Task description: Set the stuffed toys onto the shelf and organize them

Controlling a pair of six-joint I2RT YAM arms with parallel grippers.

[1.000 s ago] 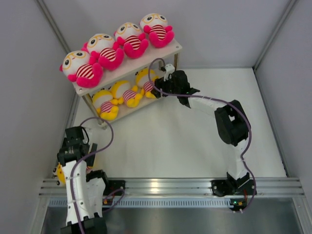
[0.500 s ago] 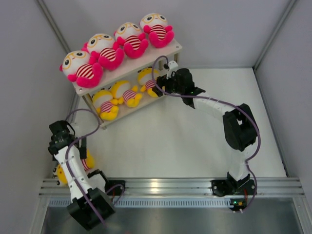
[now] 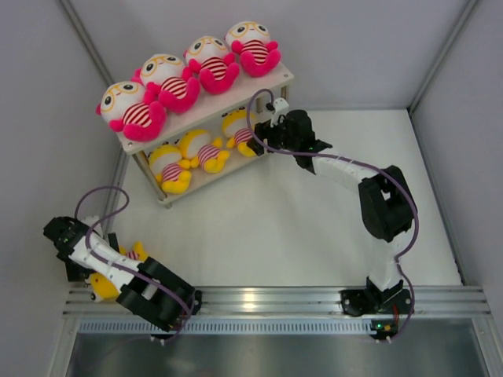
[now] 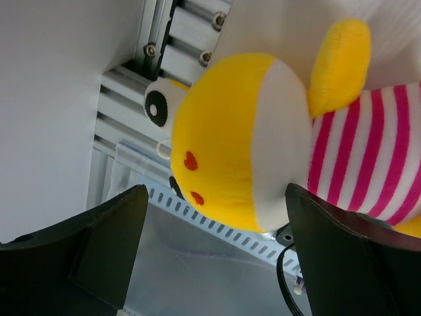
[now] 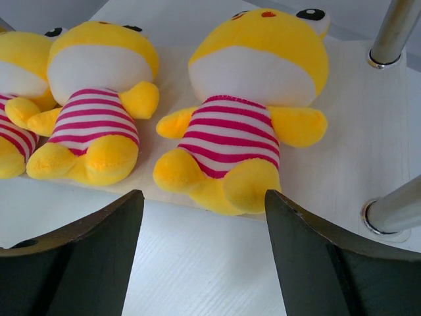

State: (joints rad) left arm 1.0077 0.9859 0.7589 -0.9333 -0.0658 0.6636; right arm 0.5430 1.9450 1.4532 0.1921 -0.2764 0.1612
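The shelf (image 3: 271, 81) stands at the back left. Several pink-limbed dolls (image 3: 169, 78) lie in a row on its upper board. Three yellow-limbed dolls (image 3: 203, 149) lie on the lower board (image 5: 342, 131). Another yellow doll (image 3: 106, 284) lies on the table at the near left corner, against the rail. My left gripper (image 3: 69, 250) is open right beside it. In the left wrist view its head (image 4: 230, 138) sits just ahead of the open gripper (image 4: 214, 194). My right gripper (image 3: 263, 137) is open and empty, just in front of the rightmost yellow doll (image 5: 247, 99) on the lower board.
Grey walls close in on the left, back and right. A metal rail (image 3: 267, 298) runs along the near edge. The shelf's right-end metal legs (image 5: 395, 29) stand behind my right gripper (image 5: 202, 197).
My left gripper has moved a little further into the near left corner, over the loose yellow doll. My right gripper has backed slightly from the lower board.
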